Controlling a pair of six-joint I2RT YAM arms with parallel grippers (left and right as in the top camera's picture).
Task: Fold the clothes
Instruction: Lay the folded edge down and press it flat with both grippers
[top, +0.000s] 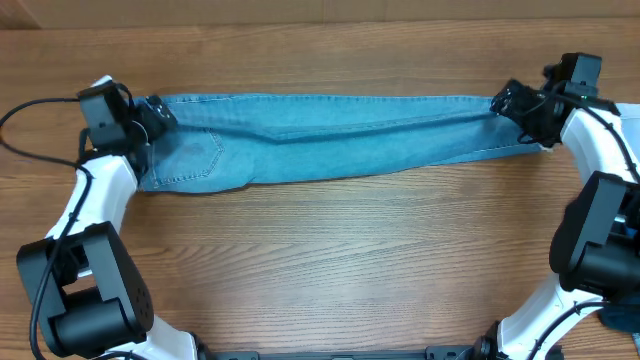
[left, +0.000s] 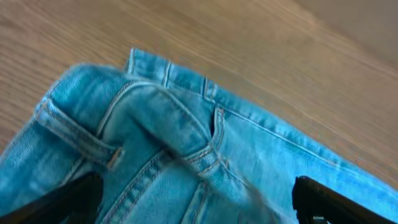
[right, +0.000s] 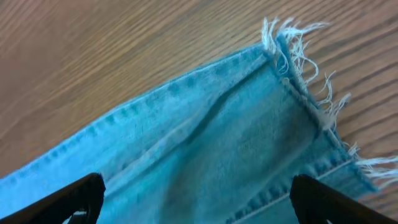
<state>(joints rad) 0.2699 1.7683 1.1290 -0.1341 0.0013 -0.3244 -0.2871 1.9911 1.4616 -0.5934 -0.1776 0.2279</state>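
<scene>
A pair of light blue jeans (top: 320, 135) lies folded lengthwise across the far side of the wooden table, waistband at the left, frayed hems at the right. My left gripper (top: 152, 112) is open over the waistband corner (left: 155, 124), its fingers spread to either side of the belt loops. My right gripper (top: 512, 102) is open over the frayed leg hem (right: 292, 68), fingers wide apart above the denim. Neither gripper holds the cloth.
The wooden table (top: 330, 260) extends toward the front. Both arms' bases stand at the front left (top: 90, 290) and front right (top: 600, 250). A pale strip of another surface (top: 300, 12) runs along the far edge.
</scene>
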